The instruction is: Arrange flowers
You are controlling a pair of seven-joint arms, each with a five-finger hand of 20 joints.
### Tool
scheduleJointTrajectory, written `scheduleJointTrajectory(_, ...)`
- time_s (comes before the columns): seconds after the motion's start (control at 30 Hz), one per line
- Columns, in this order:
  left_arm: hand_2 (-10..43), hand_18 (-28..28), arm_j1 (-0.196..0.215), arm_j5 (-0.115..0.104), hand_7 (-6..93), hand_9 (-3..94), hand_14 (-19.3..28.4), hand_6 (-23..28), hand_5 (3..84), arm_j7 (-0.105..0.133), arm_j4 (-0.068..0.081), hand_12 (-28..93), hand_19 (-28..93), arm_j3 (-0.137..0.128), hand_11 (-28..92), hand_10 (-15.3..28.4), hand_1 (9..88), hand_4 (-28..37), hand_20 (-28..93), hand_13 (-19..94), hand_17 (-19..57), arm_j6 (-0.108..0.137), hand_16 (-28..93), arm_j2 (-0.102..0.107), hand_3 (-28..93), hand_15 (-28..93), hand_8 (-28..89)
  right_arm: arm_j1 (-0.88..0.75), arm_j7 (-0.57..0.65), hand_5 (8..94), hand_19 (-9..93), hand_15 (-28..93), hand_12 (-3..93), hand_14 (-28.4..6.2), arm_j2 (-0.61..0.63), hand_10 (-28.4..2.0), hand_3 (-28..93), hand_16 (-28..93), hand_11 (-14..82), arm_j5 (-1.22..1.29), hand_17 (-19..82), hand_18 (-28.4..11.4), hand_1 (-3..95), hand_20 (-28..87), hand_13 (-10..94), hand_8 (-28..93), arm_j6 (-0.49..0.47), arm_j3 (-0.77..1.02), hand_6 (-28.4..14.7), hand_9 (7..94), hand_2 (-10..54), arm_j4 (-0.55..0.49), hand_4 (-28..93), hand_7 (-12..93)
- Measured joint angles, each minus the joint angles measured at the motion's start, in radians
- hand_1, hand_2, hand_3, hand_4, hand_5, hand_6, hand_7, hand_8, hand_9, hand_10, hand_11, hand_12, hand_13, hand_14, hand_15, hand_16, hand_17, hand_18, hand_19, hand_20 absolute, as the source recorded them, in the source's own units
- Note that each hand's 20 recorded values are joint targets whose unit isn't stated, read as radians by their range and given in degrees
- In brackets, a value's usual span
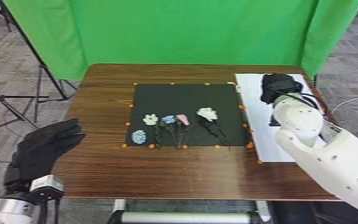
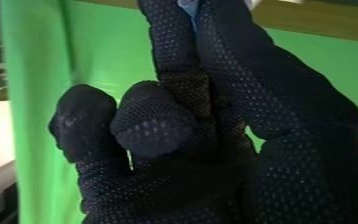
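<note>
My right hand is over the far end of a white sheet at the table's right. In the right wrist view, two long digits of the right hand pinch a pale blue thing; its kind is unclear. On the black mat lie a white flower, a blue flower, a pink flower and a larger white flower, with a light blue cluster nearer the front left. My left hand, open, is beside the table's left edge.
Small orange markers line the mat's edges. The brown table has bare wood in front of the mat. A green cloth hangs behind it, and tripod legs stand at the left. My right arm covers part of the white sheet.
</note>
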Motion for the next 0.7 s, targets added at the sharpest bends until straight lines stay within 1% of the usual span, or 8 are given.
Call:
scheduleJointTrajectory(0.13,4.8,24.3,-0.002,0.003,17.8,39.9,28.4,14.1,48.7,-0.008,0.000,10,60,-0.001,33,22.4,28.0,-14.7,12,28,-9.0,-0.002,-14,0.000,82,63,-10,-0.050,-0.010,74.5,93,78,37.8,-2.9,0.001,-6.4,77,23,12.3,0.011,58,-16.3,57.5,39,81,4,0.000,0.012,-0.2,90.2,-9.5,-0.057,-28,36)
scheduleJointTrajectory(0.23,4.8,24.3,-0.004,0.004,18.0,39.9,28.4,14.1,48.8,-0.009,0.000,10,60,-0.001,33,22.3,28.0,-14.8,12,28,-8.9,-0.002,-14,0.000,82,63,-10,-0.089,-0.013,74.5,93,78,37.9,-3.0,-0.001,-6.5,77,23,12.4,0.018,58,-16.3,57.5,39,81,4,-0.001,0.020,-0.3,90.1,-9.5,-0.078,-28,36)
scheduleJointTrajectory(0.47,4.8,24.3,-0.002,0.004,18.4,39.9,28.4,13.9,48.8,-0.007,0.000,9,61,-0.003,33,22.3,28.0,-14.9,12,28,-8.9,-0.002,-15,0.001,82,63,-10,-0.155,-0.018,74.5,93,78,37.9,-3.2,-0.004,-6.8,77,23,12.7,0.020,58,-16.4,57.7,39,81,4,-0.002,0.019,-0.6,90.0,-9.5,-0.104,-28,36)
scheduleJointTrajectory(0.7,4.8,24.3,-0.001,0.003,18.9,40.0,28.4,13.8,48.8,-0.007,0.000,9,61,-0.004,34,22.2,28.1,-14.9,12,28,-8.9,-0.001,-15,0.001,82,64,-10,-0.159,-0.033,74.5,93,78,37.9,-3.3,-0.016,-7.0,77,23,12.9,0.014,58,-16.5,57.8,40,81,5,0.000,-0.003,-0.7,90.0,-9.5,-0.122,-28,36)
